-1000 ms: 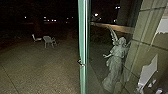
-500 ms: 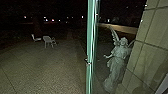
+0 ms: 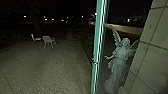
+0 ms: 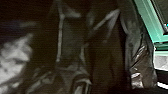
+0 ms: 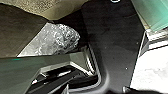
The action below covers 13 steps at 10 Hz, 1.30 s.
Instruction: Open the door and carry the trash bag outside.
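Note:
In the head view the glass door's green edge stands upright right of centre, with a small metal fitting on it and paving to its left. Dark, creased, shiny plastic of the trash bag shows large in the left wrist view, close to the camera; a green frame edge appears beside it. A pale, crinkled piece of plastic lies near dark robot parts in the right wrist view. How either gripper stands cannot be made out.
A grey statue with wings stands right of the door edge, beside a tiled wall. Farther off on the paving are white chairs. Small lights show in the dark distance.
The camera has moved, and the door edge now appears farther right. More paving shows to its left, and the white shapes formerly at the right edge have left the head view.

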### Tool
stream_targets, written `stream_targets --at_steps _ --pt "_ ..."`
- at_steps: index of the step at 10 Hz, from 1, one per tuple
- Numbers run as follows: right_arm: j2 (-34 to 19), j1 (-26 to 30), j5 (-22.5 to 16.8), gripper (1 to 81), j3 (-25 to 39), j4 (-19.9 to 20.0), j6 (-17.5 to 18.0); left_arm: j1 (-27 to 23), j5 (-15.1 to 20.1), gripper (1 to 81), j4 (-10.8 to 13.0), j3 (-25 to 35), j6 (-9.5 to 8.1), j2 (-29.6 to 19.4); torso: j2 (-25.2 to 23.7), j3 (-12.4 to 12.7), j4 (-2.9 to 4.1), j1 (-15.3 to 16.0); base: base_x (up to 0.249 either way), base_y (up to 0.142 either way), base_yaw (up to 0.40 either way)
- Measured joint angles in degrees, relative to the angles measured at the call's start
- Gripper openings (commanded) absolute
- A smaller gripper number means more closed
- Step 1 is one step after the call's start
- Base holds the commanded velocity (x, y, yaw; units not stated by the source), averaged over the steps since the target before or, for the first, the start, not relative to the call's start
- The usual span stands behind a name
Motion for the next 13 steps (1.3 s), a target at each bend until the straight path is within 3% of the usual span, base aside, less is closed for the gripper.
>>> stream_targets --at_steps 4,5,6,7,11,12,13 --pt "-0.02 0.02 0.02 81.1 0.00 0.04 0.01 0.00 0.00 1.0 0.01 0.00 0.00 0.00 0.00 0.00 0.02 0.00 0.096 0.000 0.000" --pt "-0.02 0.02 0.02 81.1 0.00 0.09 0.04 -0.05 -0.02 1.0 0.00 0.00 0.00 0.00 0.00 0.00 0.40 0.00 0.096 0.000 0.000" --pt "-0.02 0.02 0.02 81.1 0.00 0.09 0.04 -0.07 -0.04 1.0 0.00 0.00 0.00 0.00 0.00 0.00 1.51 0.00 0.096 0.000 0.000" --pt "-0.05 0.00 -0.02 81.1 0.00 0.09 0.04 -0.02 -0.02 1.0 0.00 0.00 0.00 0.00 0.00 0.00 3.19 0.00 0.096 0.000 0.000" --pt "-0.51 0.46 0.05 81.1 0.00 0.11 0.04 -0.02 -0.02 1.0 0.00 0.00 0.00 0.00 0.00 0.00 11.54 0.00 0.096 0.000 0.000" --pt "-0.55 0.46 0.05 81.1 0.00 0.11 0.04 0.00 -0.06 1.0 0.00 0.00 0.00 0.00 0.00 0.00 13.37 0.00 0.096 0.000 0.000" --pt "-0.71 0.46 0.11 81.1 0.00 0.11 0.04 0.04 -0.06 1.0 0.00 0.00 0.00 -0.02 0.00 0.00 14.55 0.02 0.096 0.000 0.000"
